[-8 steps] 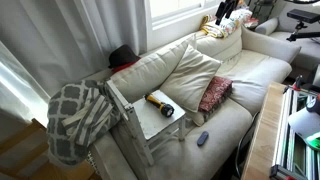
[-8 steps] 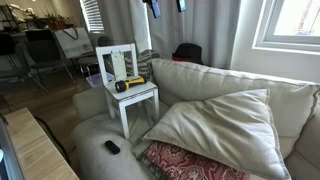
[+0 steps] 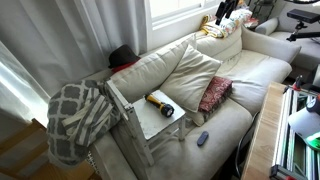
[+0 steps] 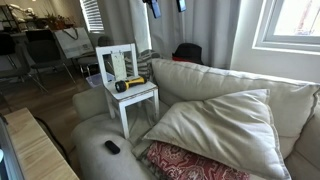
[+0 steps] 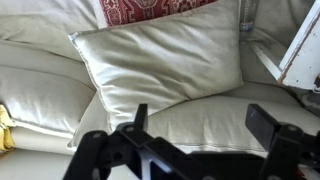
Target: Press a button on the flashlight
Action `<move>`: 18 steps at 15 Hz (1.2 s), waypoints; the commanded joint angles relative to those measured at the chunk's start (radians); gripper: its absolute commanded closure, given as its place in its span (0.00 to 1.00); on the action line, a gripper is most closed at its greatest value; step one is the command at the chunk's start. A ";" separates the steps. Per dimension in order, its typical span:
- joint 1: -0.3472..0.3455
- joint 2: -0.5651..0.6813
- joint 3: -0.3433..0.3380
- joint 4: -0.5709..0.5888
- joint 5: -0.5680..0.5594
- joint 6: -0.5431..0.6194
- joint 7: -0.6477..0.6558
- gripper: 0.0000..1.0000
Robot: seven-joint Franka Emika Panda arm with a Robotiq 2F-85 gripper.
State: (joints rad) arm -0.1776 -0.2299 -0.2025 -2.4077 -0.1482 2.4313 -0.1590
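Observation:
The flashlight has a yellow-orange body and a black head. It lies on the seat of a small white chair that stands on the cream sofa, and it shows in both exterior views. My gripper hangs high above the sofa back, far from the flashlight, and is only partly in frame in both exterior views. In the wrist view the gripper is open and empty over a cream cushion. The flashlight's end just shows at the right edge of the wrist view.
A small dark remote-like object lies on the sofa's front edge, also in an exterior view. A red patterned pillow lies on the seat. A checked blanket hangs over the sofa arm. A wooden table stands in front.

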 commanded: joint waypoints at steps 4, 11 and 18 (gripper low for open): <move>0.104 0.093 0.043 0.032 0.135 0.036 -0.100 0.00; 0.238 0.368 0.189 0.205 0.489 -0.004 -0.401 0.00; 0.193 0.495 0.293 0.293 0.479 -0.034 -0.462 0.00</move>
State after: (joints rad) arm 0.0467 0.2659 0.0583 -2.1144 0.3436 2.3964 -0.6317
